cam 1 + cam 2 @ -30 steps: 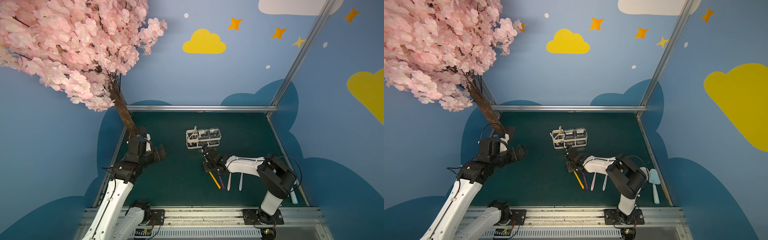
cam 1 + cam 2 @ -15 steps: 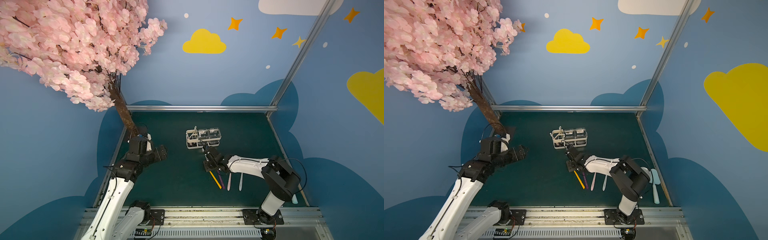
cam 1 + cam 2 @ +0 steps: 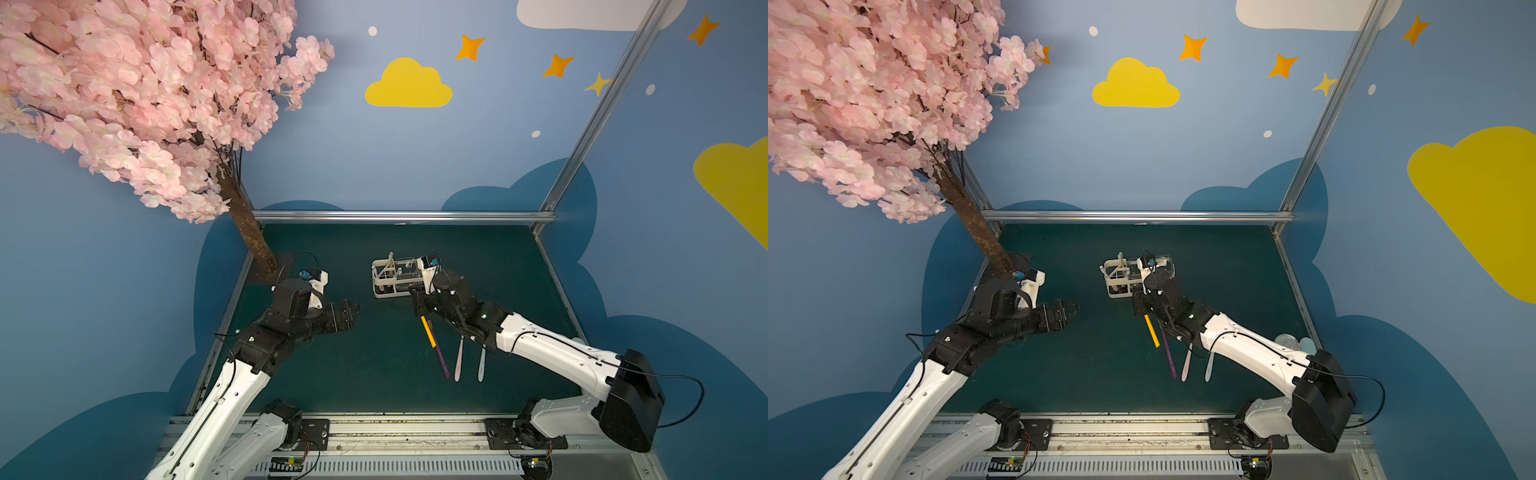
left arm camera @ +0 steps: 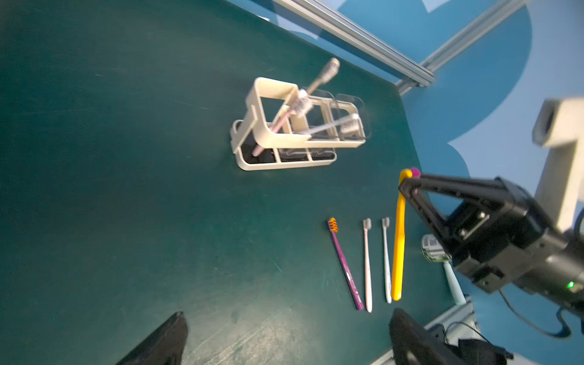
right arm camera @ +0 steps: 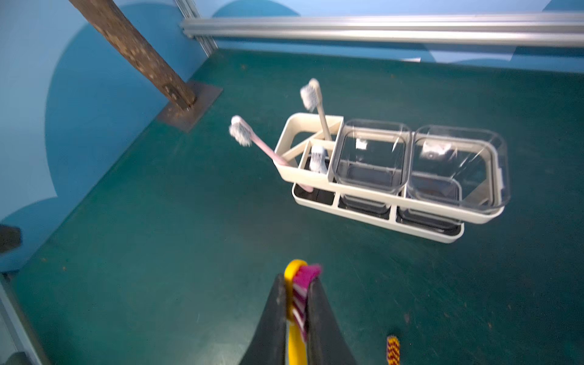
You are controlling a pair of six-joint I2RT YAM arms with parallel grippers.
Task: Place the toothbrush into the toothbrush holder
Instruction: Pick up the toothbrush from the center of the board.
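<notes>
Toothbrush (image 5: 294, 344), yellow, blurred, pinched at head by right pincer (image 5: 297, 281); left pincer (image 4: 287, 313) spread, mostly cropped.

The toothbrush holder (image 5: 311, 179) looks matt cream, its 2 plastic cups (image 5: 369, 155) clear and glossy

Colours on dark green

The slim yellow plastic toothbrush (image 4: 398, 246) showed magenta-and-white bristles in the black right end effector (image 5: 297, 284). The cream-white oblong wire-frame toothbrush holder (image 5: 363, 191) carried clear square plastic cups (image 5: 371, 151) on the dark green surface (image 5: 158, 221). A purple toothbrush (image 4: 345, 268) had orange-and-purple striped bristles; there were also a pale pink toothbrush (image 4: 367, 268) and a pale blue toothbrush (image 4: 386, 260).
</notes>
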